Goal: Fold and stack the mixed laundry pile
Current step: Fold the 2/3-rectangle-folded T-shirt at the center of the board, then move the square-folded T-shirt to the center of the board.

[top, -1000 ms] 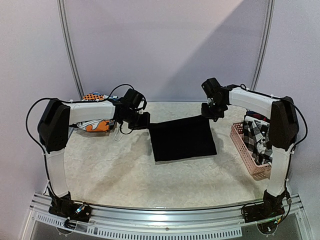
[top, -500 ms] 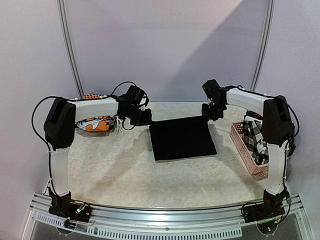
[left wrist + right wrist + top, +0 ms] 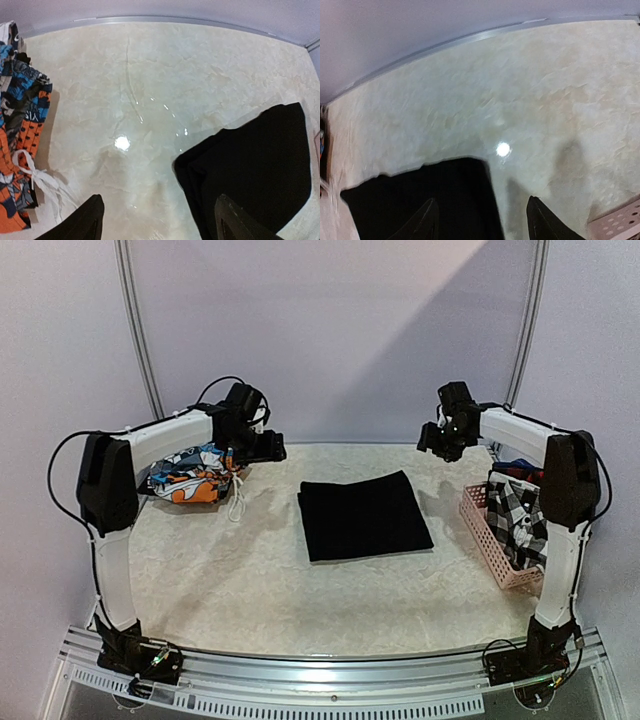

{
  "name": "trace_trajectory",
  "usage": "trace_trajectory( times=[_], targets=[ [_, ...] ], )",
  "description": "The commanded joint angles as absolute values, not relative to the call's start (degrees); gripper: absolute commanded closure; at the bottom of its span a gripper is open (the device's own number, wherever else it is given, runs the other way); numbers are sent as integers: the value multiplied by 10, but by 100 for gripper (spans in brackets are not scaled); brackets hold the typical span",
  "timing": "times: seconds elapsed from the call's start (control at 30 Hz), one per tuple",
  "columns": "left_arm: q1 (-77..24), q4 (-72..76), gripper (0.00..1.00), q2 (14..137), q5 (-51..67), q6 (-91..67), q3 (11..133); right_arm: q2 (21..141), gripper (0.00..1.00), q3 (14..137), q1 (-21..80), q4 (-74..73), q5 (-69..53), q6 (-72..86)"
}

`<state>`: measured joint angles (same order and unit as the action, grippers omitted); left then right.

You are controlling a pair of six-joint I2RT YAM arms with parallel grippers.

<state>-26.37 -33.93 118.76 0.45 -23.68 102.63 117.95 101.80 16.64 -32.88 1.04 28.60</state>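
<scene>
Left gripper [image 3: 159, 200] and right gripper [image 3: 482, 200] hang released, empty; folded black garment [image 3: 363, 515] lies centre; printed shorts [image 3: 190, 480] far left, lettering unreadable.

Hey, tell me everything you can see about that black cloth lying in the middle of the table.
The plain black fabric garment is folded into a flat, slightly skewed rectangle with tidy edges; the left wrist view shows layers at one corner. It looks soft, matte and unprinted. It lies on the pale marbled table, between the arms, apart from the orange-and-blue printed clothes and the pink perforated basket. The left gripper and right gripper hang open, clear of it.
</scene>
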Motion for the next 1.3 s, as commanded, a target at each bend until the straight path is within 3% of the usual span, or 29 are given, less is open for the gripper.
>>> trace_trajectory(
  times=[0.0,0.43,0.87,1.27],
  targets=[
    [-274,-322,25,1145,60,-217,968,1103,42,942,197,-258,-106,245],
    [-343,-212,22,1061,117,-246,733,1067,48,758,237,-222,-186,216],
    [-398,-104,22,1093,145,-307,668,1086,49,638,237,-165,-174,238],
    [-417,-66,49,1144,140,-342,655,1102,49,598,238,-155,-155,249]
  ],
)
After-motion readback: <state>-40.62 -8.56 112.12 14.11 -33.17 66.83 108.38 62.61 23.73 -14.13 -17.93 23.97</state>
